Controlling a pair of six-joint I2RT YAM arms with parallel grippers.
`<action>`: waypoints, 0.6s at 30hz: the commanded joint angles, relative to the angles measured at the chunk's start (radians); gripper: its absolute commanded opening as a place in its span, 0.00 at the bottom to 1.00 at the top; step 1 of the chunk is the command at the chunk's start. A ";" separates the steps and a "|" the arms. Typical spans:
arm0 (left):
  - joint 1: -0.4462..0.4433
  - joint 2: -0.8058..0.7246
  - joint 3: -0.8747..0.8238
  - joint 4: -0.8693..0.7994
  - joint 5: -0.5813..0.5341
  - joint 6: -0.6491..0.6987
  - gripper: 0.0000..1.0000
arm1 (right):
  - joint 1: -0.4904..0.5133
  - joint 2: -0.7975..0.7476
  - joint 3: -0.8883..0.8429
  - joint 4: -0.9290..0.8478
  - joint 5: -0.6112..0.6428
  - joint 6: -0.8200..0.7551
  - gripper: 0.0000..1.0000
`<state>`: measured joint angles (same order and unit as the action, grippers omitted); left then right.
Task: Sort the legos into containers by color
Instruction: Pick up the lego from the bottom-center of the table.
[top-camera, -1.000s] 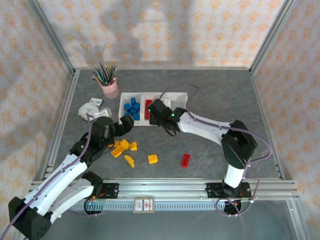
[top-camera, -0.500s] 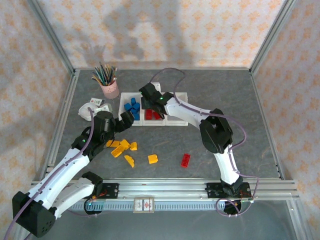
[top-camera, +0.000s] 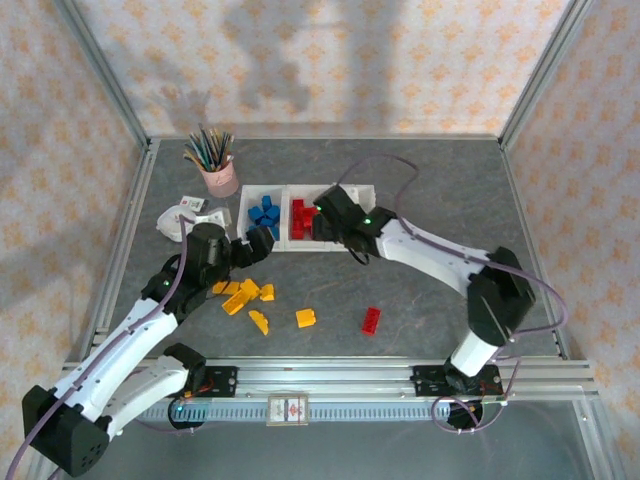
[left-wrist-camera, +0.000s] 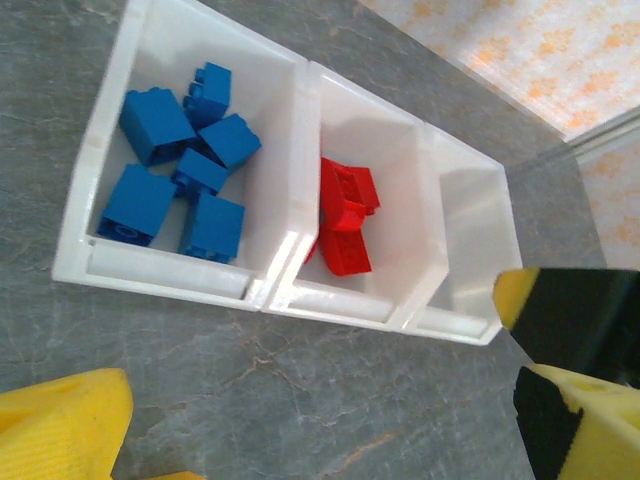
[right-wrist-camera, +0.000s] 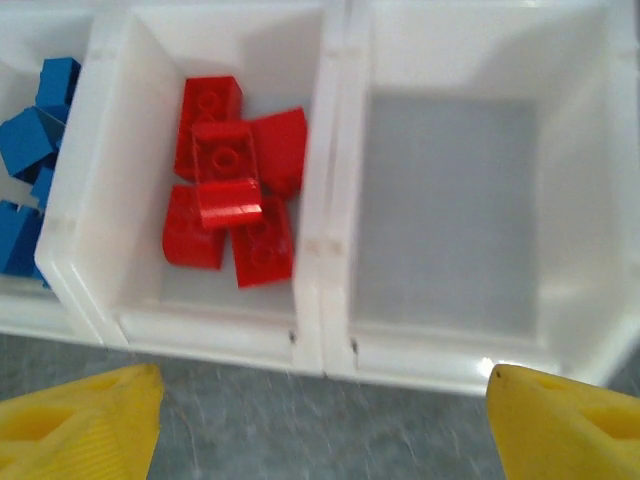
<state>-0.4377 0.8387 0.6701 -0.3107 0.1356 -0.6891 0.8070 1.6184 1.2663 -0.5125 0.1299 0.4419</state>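
Observation:
Three joined white containers stand in a row at mid-table. The left one holds several blue legos, the middle one several red legos, and the right one is bare inside. My right gripper hovers open over the near rim between the middle and right bins, nothing between its yellow fingers. My left gripper is open just in front of the blue bin, holding nothing. Yellow legos and one red lego lie on the table.
A pink cup of pencils stands behind the bins at the left, with a white roll-like object beside it. Two further yellow legos lie apart nearer the front rail. Metal frame rails run along the table's sides.
The right gripper swung left over the bins, then back right to the near rim, its jaws spreading wider. The left arm edged slightly towards the bins, still open.

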 joint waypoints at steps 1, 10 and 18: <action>-0.060 -0.015 -0.035 0.049 0.035 0.001 0.99 | 0.006 -0.103 -0.111 -0.092 0.031 0.125 0.84; -0.223 0.034 -0.094 0.176 0.015 -0.045 0.99 | 0.085 -0.299 -0.372 -0.212 0.050 0.392 0.88; -0.303 0.056 -0.118 0.203 -0.020 -0.077 0.99 | 0.179 -0.331 -0.541 -0.124 -0.039 0.558 0.87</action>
<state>-0.7235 0.8875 0.5686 -0.1558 0.1467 -0.7387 0.9565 1.2945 0.7517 -0.6708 0.1078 0.8967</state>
